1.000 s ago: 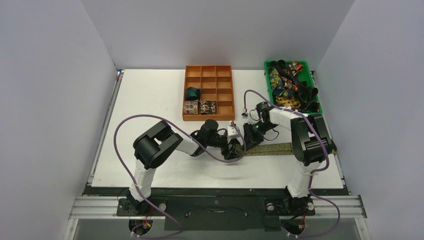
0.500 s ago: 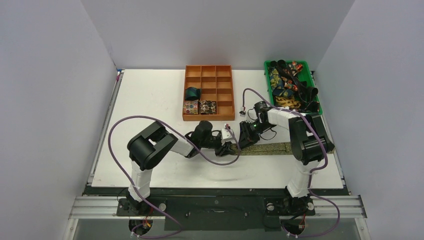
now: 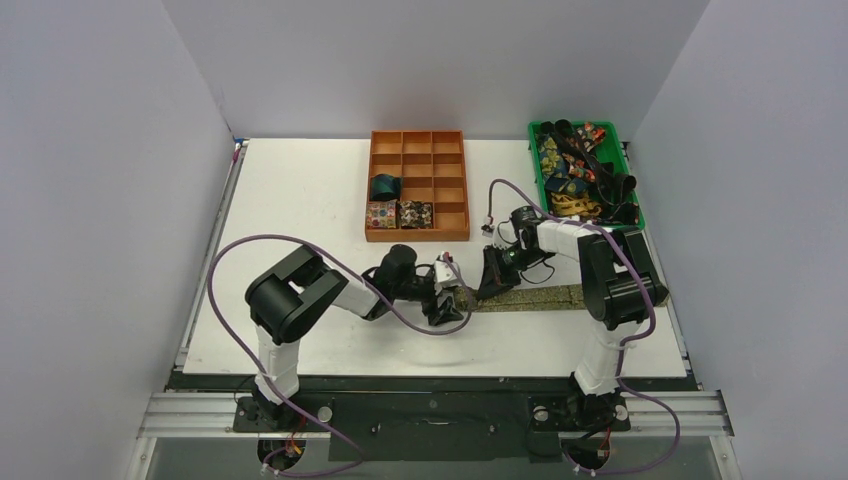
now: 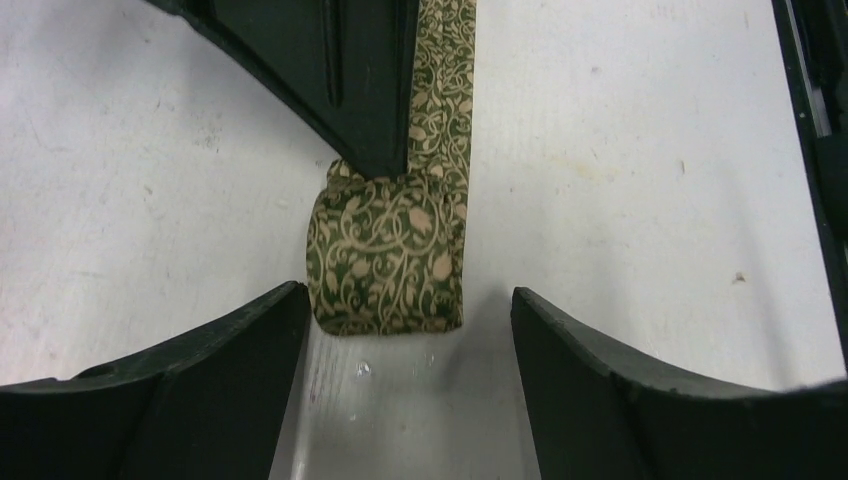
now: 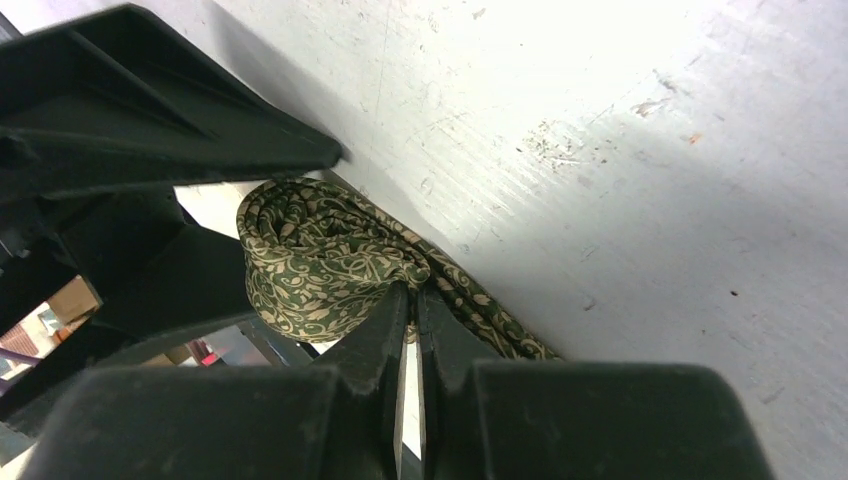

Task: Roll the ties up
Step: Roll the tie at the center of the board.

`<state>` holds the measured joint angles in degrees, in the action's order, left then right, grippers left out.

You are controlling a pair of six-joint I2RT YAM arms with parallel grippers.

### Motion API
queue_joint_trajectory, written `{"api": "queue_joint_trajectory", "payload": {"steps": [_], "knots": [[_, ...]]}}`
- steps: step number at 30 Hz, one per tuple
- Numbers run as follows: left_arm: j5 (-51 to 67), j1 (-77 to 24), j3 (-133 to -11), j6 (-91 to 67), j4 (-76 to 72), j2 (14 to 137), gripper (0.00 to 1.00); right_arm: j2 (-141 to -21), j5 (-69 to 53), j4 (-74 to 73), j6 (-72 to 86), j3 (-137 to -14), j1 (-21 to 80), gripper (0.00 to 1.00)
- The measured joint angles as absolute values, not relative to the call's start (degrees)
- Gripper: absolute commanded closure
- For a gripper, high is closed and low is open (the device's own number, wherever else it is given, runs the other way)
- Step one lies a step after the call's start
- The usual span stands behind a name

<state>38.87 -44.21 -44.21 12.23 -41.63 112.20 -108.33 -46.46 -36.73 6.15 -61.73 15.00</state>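
An olive-green tie with a gold vine pattern lies on the white table; its flat strip (image 3: 535, 296) runs to the right and its left end is wound into a small coil (image 4: 385, 255). My right gripper (image 5: 411, 292) is shut on the coil's inner fold (image 5: 320, 255), pinching the fabric from the far side; it also shows in the top view (image 3: 487, 283). My left gripper (image 4: 408, 295) is open and empty, its fingertips (image 4: 270, 320) either side of the coil's near end without touching. In the top view the left gripper (image 3: 447, 300) sits just left of the coil.
An orange compartment box (image 3: 417, 237) stands behind, holding a teal coil (image 3: 384, 186), a floral coil (image 3: 381, 214) and a dark flecked coil (image 3: 416, 213). A green bin (image 3: 536, 160) at back right holds several loose ties. Purple cables (image 3: 230, 270) loop off both arms.
My left gripper has drawn back to the left, away from the coil. The right gripper has shifted slightly left with the coil still pinched.
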Motion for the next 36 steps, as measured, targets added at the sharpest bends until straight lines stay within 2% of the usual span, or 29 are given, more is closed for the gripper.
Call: {"api": "queue_joint_trajectory", "payload": {"steps": [5, 10, 13, 20, 23, 27, 31, 33, 36], "knots": [[40.45, -43.03, -41.85, 10.63, -42.78, 110.78, 0.29, -108.40, -45.39, -37.45, 5.50, -62.22, 15.46, 1.00], [41.54, -43.48, -42.35, 6.33, -47.00, 112.51, 0.36, -108.55, -44.21, -38.20, 5.13, -62.85, 15.94, 1.00], [41.89, -43.99, -43.48, 3.16, -51.59, 115.81, 0.46, -108.55, -43.83, -38.30, 4.99, -62.98, 16.10, 1.00], [41.12, -44.51, -43.92, -4.43, -66.00, 122.45, 0.58, -108.55, -43.35, -38.74, 4.93, -63.13, 16.23, 1.00], [40.14, -44.97, -44.05, -6.55, -72.25, 125.38, 0.72, -108.55, -43.20, -39.11, 4.69, -63.13, 16.21, 1.00], [38.70, -45.78, -43.62, -6.59, -75.57, 126.58, 0.83, -108.25, -42.61, -39.68, 4.16, -63.00, 16.10, 1.00], [35.77, -46.92, -43.27, -2.20, -67.53, 122.58, 0.87, -107.63, -42.33, -39.18, 3.70, -62.57, 16.27, 1.00], [34.50, -47.55, -44.80, 1.23, -58.15, 119.26, 0.89, -107.48, -42.06, -39.11, 3.62, -62.54, 16.58, 0.93], [33.39, -48.23, -49.01, 7.05, -42.83, 115.61, 0.90, -107.20, -41.60, -39.29, 3.09, -62.61, 16.56, 0.78]]}}
